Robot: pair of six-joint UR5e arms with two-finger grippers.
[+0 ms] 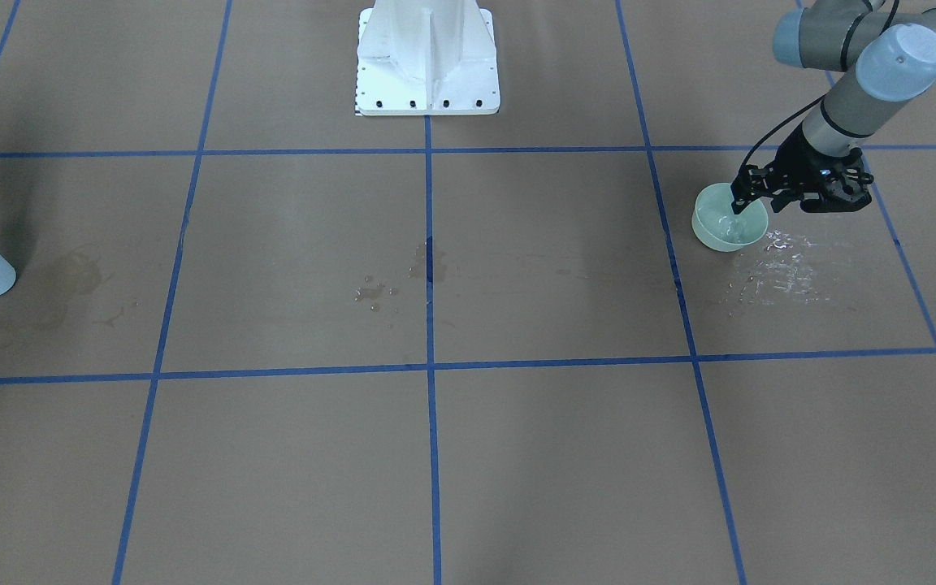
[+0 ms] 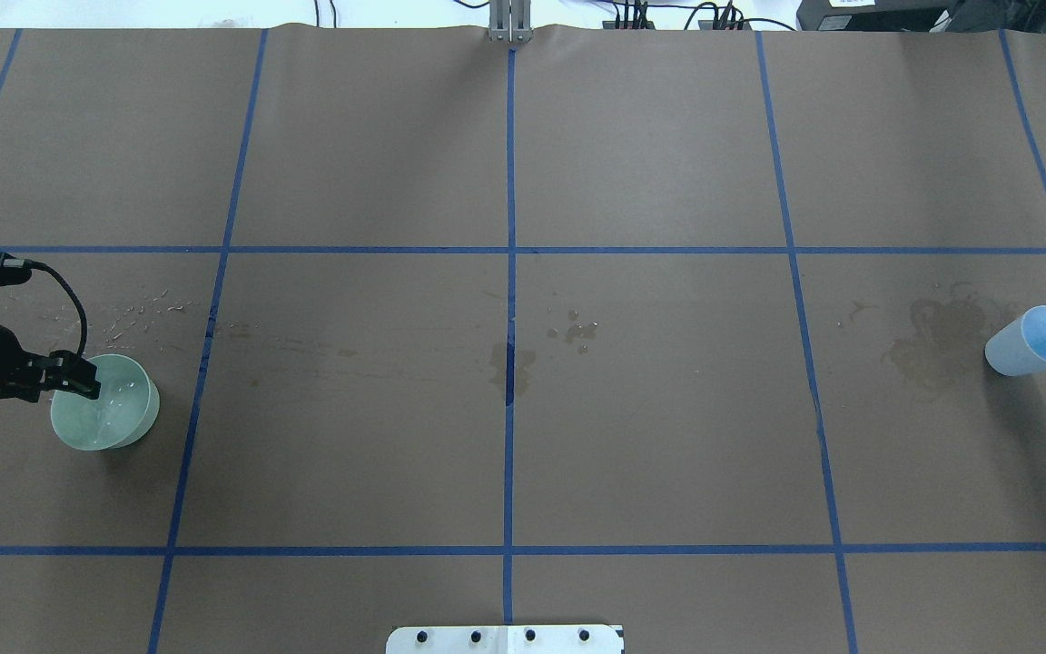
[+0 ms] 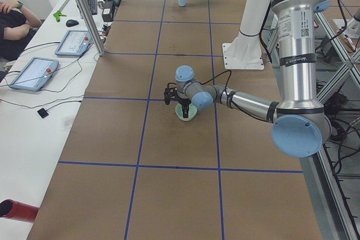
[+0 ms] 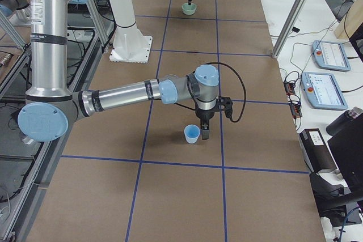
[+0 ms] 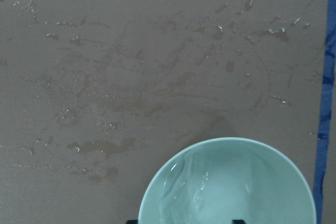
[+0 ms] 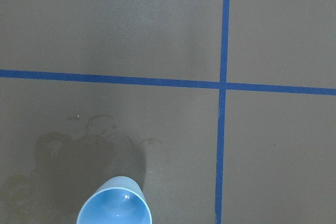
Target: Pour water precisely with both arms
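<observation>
Left gripper hung at the green bowl on the table's left end. Jaws were apart, one finger inside the rim and one outside, clamping nothing. The danger, as I read it: pinching that thin wall off-centre could tip the bowl and slosh more out, and spilled droplets glistened just beside it. The water lay in the bowl, clear, only a faint sheen. Right gripper stood by the blue cup, far right. Whether it was open or closed, couldn't tell.
</observation>
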